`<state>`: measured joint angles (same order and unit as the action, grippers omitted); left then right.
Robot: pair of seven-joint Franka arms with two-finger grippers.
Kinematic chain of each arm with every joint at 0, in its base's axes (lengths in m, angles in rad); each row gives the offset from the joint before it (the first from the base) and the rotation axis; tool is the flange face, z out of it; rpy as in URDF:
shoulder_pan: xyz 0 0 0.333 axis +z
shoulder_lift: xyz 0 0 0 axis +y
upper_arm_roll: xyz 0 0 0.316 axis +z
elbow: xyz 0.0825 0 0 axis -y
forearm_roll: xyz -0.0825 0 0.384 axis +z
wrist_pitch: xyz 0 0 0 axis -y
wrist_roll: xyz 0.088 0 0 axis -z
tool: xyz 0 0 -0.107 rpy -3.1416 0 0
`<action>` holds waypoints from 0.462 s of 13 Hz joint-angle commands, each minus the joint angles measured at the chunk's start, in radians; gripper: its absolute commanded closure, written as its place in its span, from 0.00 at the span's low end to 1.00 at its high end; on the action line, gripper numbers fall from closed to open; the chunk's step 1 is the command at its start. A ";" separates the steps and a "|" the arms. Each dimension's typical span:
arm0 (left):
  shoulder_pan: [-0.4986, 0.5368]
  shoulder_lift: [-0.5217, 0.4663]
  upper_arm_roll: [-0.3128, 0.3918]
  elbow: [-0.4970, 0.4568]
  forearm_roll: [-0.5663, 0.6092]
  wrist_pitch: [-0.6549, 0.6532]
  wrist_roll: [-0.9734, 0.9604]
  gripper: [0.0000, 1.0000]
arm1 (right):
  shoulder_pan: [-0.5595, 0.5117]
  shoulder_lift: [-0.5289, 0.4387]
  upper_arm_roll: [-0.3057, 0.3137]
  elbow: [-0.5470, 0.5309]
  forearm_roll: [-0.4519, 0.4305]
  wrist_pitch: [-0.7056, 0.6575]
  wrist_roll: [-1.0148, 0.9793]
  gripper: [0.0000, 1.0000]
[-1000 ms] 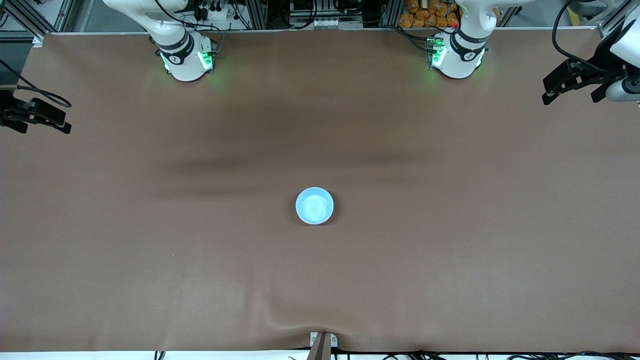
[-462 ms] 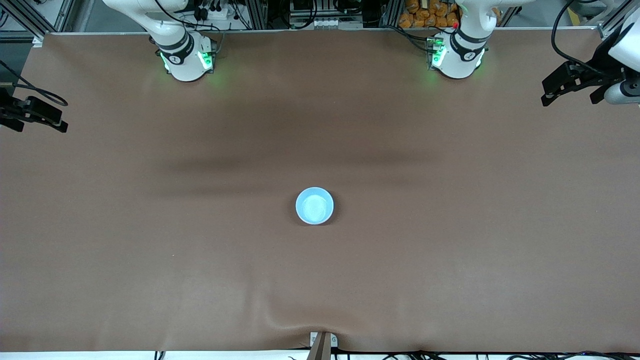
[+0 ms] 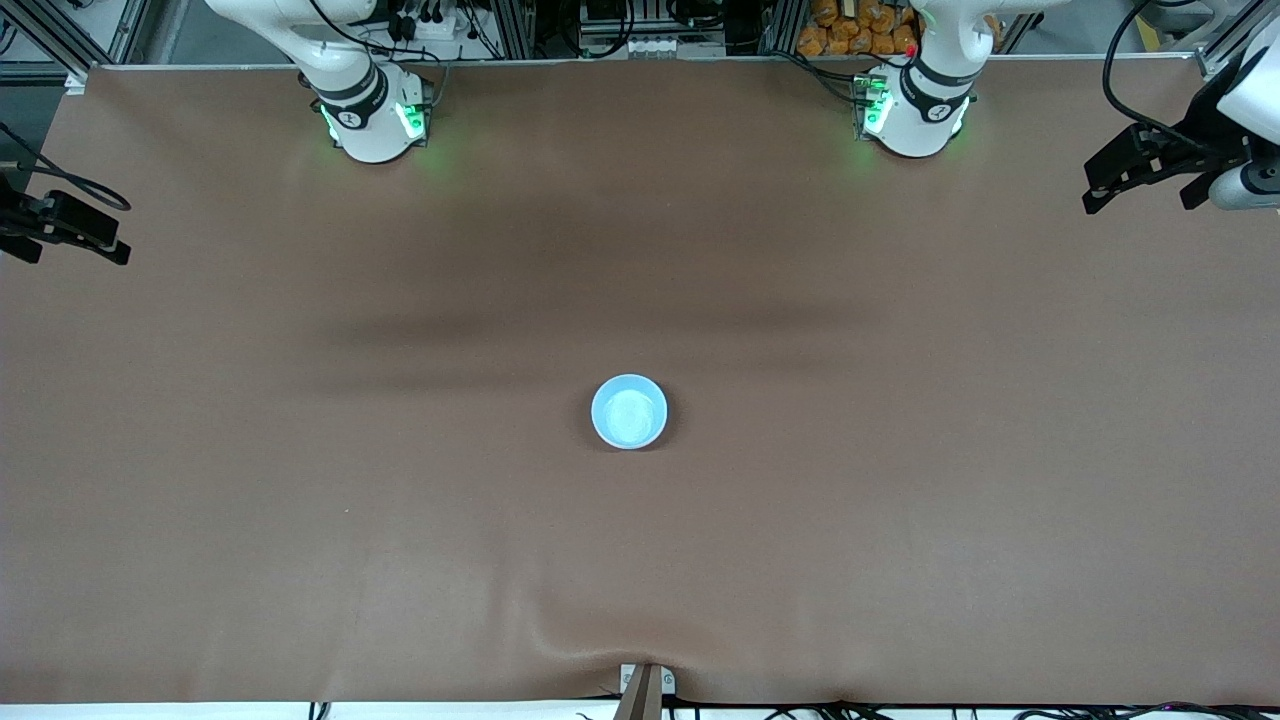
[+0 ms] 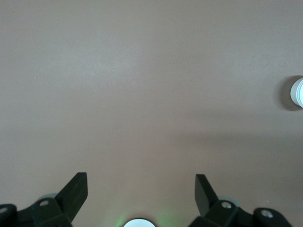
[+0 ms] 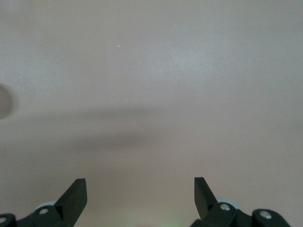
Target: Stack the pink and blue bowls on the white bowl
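A light blue bowl stands upright near the middle of the brown table. Its inside holds nothing. The pink bowl and the white bowl are hidden or out of view; I cannot tell whether anything sits under the blue one. A pale round bowl edge shows at the border of the left wrist view. My left gripper hangs open over the table's left-arm end, away from the bowl. My right gripper hangs open over the right-arm end, with nothing between its fingers.
The two arm bases stand along the table's back edge. A small clamp pinches the brown cover at the edge nearest the front camera, where the cover wrinkles.
The right gripper has drifted a little outward toward its end of the table, and the left gripper has stayed where it was. The blue bowl has not moved.
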<state>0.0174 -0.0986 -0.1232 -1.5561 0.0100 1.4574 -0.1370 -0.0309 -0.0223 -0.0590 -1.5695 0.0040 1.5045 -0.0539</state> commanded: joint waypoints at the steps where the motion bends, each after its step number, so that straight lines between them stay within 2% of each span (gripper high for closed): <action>1: 0.003 0.004 0.000 0.005 -0.012 0.008 0.017 0.00 | -0.004 0.009 0.005 0.020 -0.006 -0.017 -0.001 0.00; 6: 0.003 0.004 0.002 0.005 -0.012 0.009 0.017 0.00 | -0.004 0.010 0.005 0.025 -0.006 -0.017 -0.003 0.00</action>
<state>0.0175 -0.0974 -0.1231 -1.5561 0.0100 1.4597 -0.1370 -0.0309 -0.0208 -0.0587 -1.5682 0.0040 1.5045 -0.0539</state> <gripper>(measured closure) 0.000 0.000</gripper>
